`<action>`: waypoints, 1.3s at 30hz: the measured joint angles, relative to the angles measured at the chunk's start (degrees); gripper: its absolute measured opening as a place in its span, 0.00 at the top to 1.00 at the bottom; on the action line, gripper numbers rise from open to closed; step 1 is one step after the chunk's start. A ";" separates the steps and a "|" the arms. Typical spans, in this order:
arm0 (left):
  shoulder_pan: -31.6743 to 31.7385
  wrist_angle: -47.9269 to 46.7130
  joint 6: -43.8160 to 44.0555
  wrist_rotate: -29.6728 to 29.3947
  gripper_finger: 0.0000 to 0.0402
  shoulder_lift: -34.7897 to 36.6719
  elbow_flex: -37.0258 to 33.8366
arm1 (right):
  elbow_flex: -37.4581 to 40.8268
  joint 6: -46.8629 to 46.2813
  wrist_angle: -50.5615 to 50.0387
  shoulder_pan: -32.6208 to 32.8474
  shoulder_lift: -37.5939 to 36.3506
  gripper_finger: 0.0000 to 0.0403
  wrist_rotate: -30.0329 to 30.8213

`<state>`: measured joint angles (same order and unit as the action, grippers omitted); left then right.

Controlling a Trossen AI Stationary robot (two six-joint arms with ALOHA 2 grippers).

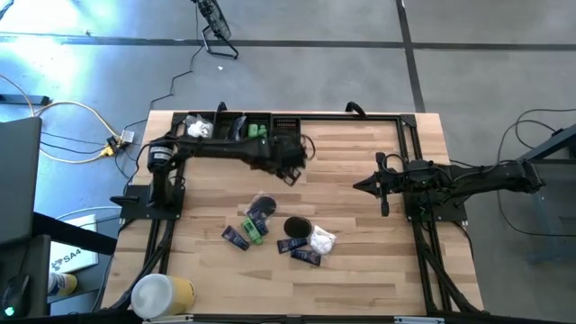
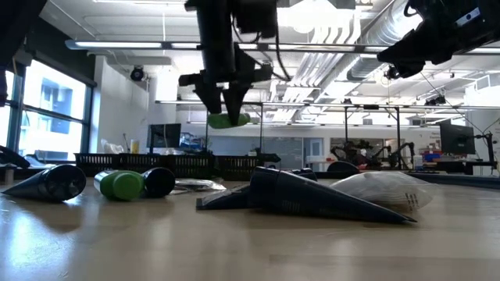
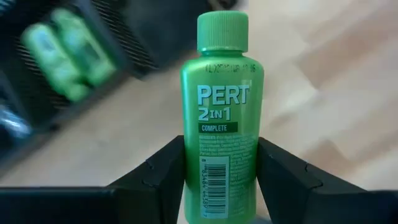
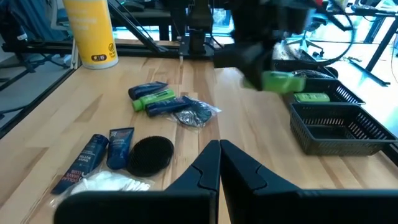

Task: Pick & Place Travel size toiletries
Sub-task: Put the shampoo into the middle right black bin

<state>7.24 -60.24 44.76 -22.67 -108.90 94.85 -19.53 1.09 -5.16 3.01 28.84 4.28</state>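
Observation:
My left gripper (image 2: 229, 105) hangs over the table just near of the black basket (image 1: 286, 126) at the far edge, shut on a green PERT bottle (image 3: 222, 118). Other green bottles (image 1: 256, 132) lie in the basket. On the table's middle lie a green bottle (image 1: 255, 231), dark sachets (image 1: 300, 252), a round black disc (image 1: 297, 225), a clear-wrapped dark disc (image 1: 262, 206) and a white wrapped packet (image 1: 322, 239). My right gripper (image 4: 219, 157) is shut and empty, hovering right of the pile. My left gripper pinches the green bottle's lower body (image 3: 221, 177) between its two fingers (image 3: 166, 174), one on each narrow side. The fingers come from above, pointing down, and lie across the bottle. The bottle is lifted clear of the table, lying about level, with its cap (image 3: 222, 31) free.
A large white-and-yellow cylinder (image 1: 162, 292) stands at the near left corner. A black frame (image 1: 409, 135) runs along the table's edges. Bare wood lies between the pile and the basket and around the right gripper (image 1: 367, 186).

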 joint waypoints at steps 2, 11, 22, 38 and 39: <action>2.45 -0.01 -1.24 -0.16 0.59 0.00 0.00 | 0.00 -0.91 -0.40 0.01 0.00 0.99 0.00; 13.38 -0.38 -1.64 0.27 0.59 0.00 0.00 | 0.00 -2.78 -0.71 -0.01 0.00 0.99 -0.01; 22.45 0.76 -1.47 2.21 0.59 0.00 0.00 | 0.00 -2.82 -0.69 0.01 0.00 0.99 -0.01; 26.85 7.59 -1.08 4.75 0.59 -0.02 -4.86 | 0.00 -4.03 -0.69 0.00 0.00 0.99 -0.18; 26.86 8.34 -0.91 5.26 0.59 -0.02 -5.94 | 0.00 -4.03 -0.69 0.02 0.00 0.99 -0.19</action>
<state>34.10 -51.90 43.85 -17.41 -108.92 88.91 -19.53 -2.94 -5.85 3.03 28.84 4.09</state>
